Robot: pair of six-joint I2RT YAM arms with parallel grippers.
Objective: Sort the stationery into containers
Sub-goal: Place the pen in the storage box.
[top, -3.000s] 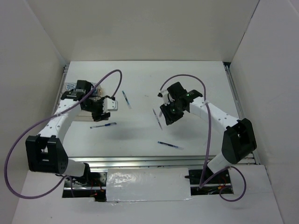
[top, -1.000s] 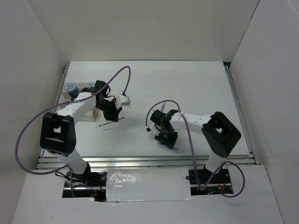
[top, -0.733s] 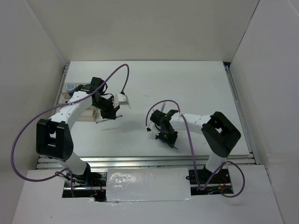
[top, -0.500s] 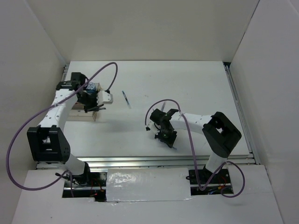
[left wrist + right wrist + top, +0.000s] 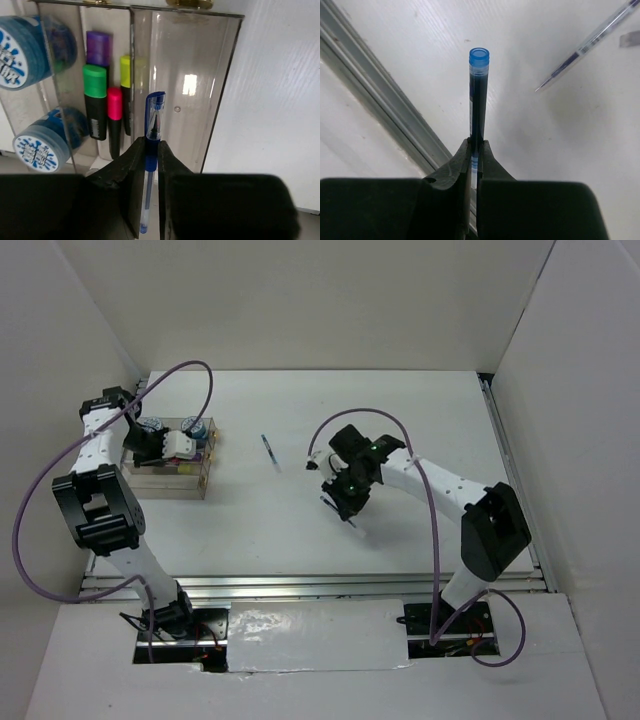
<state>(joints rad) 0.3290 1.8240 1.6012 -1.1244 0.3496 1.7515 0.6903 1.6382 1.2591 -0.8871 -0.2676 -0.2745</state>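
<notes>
My left gripper [image 5: 151, 150] is shut on a blue pen [image 5: 151, 131] and holds it over an empty compartment of the clear organizer box [image 5: 197, 100], which also shows at the table's left in the top view [image 5: 170, 472]. The box holds several highlighters [image 5: 95, 95] and two round blue-white tubs [image 5: 40, 142]. My right gripper [image 5: 475, 150] is shut on a blue pen [image 5: 478, 95] and holds it above the table at centre right in the top view [image 5: 347, 495]. Another pen [image 5: 270, 452] lies loose on the table; it also shows in the right wrist view [image 5: 590, 42].
The table's metal front rail [image 5: 375, 95] runs below the right gripper. White walls enclose the table on three sides. The left arm's purple cable [image 5: 60, 470] loops beside the box.
My left arm has swung left with its pen from beside the box to over it. My right gripper has picked a pen off the table near the front and raised it.
</notes>
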